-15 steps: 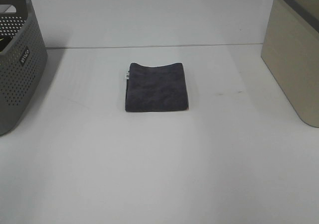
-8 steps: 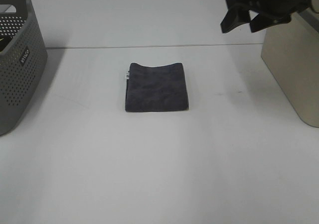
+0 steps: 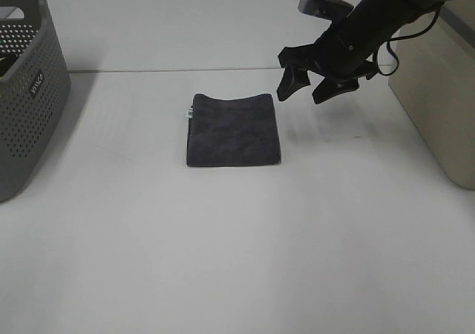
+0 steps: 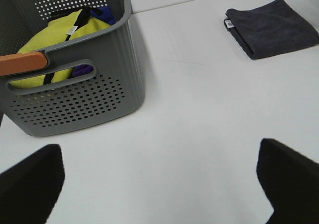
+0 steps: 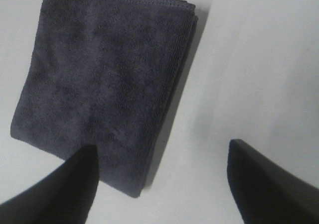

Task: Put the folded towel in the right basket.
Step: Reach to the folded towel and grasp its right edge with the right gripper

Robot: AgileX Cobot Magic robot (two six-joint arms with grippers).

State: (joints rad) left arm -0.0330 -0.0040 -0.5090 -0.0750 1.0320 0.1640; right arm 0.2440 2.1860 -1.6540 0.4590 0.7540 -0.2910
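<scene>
Open worktop (image 3: 237, 260) runs all around the folded towel (image 3: 233, 129) and on to the right basket (image 3: 434, 104), whose tall wall is the only barrier there. Right tool (image 3: 301, 96) hangs spread above the worktop just right of the towel's far right corner. Left basket (image 3: 30, 104) sits well apart.

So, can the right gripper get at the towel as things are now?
Probably yes. The right gripper hovers open beside the far right corner of the towel, and nothing lies between them. The towel lies flat on the table with bare space all around it.
</scene>
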